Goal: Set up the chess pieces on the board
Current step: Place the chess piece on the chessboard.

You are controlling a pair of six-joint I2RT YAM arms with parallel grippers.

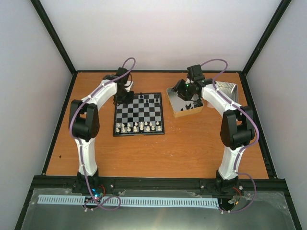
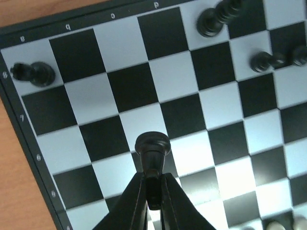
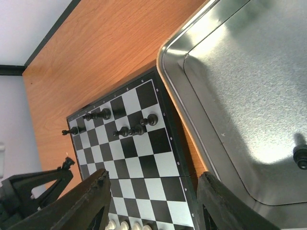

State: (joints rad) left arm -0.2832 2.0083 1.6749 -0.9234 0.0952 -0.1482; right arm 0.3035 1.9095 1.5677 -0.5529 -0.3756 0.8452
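The board [image 1: 139, 114] lies at mid-table with a few black chess pieces [image 1: 142, 96] on its far rows. My left gripper [image 1: 125, 97] hangs over the board's far left part. In the left wrist view this gripper [image 2: 153, 181] is shut on a black piece [image 2: 152, 145], whose round base points at the squares. More black pieces [image 2: 33, 73] stand near the corner and along the far rows [image 2: 217, 18]. My right gripper [image 3: 151, 199] is open and holds nothing, above the left part of a tin tray [image 3: 230, 81]. Several black pieces lie in that tray.
White pieces [image 1: 139, 127] line the board's near rows. A tin tray [image 1: 178, 111] stands right of the board under the right gripper [image 1: 188, 96]. A second tin tray [image 1: 228, 88] stands at the far right. Bare wooden table [image 1: 158, 153] runs along the near side.
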